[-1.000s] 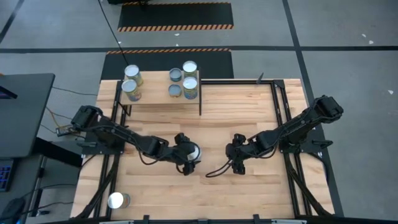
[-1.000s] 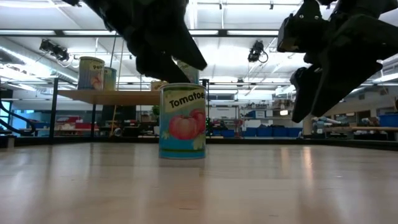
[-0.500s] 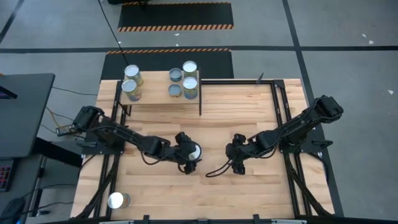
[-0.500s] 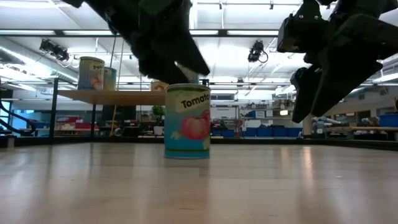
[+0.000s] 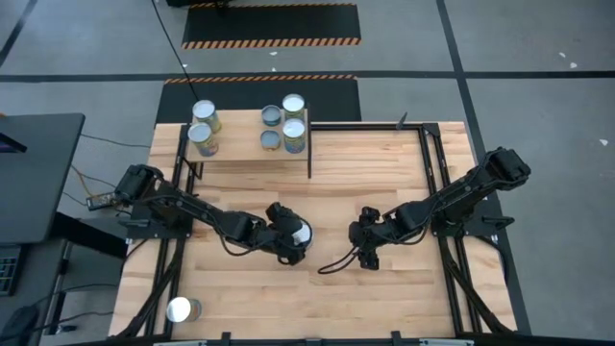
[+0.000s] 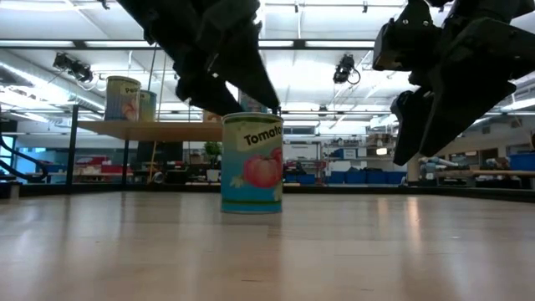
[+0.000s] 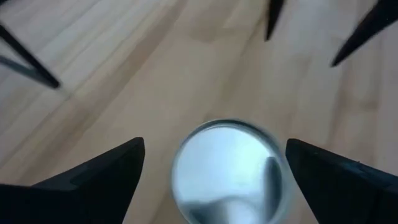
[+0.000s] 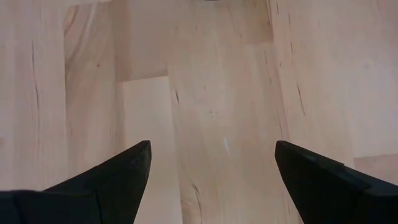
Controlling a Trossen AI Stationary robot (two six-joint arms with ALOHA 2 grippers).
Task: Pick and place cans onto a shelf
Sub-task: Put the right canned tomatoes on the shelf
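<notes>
A tomato can [image 5: 302,234] with a silver top stands upright on the table's middle; it also shows in the low view [image 6: 251,163]. My left gripper [image 5: 291,242] is open just above the can. In the left wrist view its fingers [image 7: 106,177] stand on either side of the can's top [image 7: 227,171], with a gap on the left only. My right gripper [image 5: 368,252] hangs open and empty above the table, to the can's right. The wooden shelf [image 5: 245,146] at the far left carries several cans [image 5: 295,133].
One more can [image 5: 181,309] stands by the table's near left corner. The shelf's black legs [image 5: 309,159] stand beyond the left gripper. Bare tabletop [image 5: 384,173] lies between the shelf and the right arm.
My left gripper has moved a little over the can and stayed open. The can has slid slightly toward the table's right edge and turned a bit on its base, then stood still, upright on the table.
</notes>
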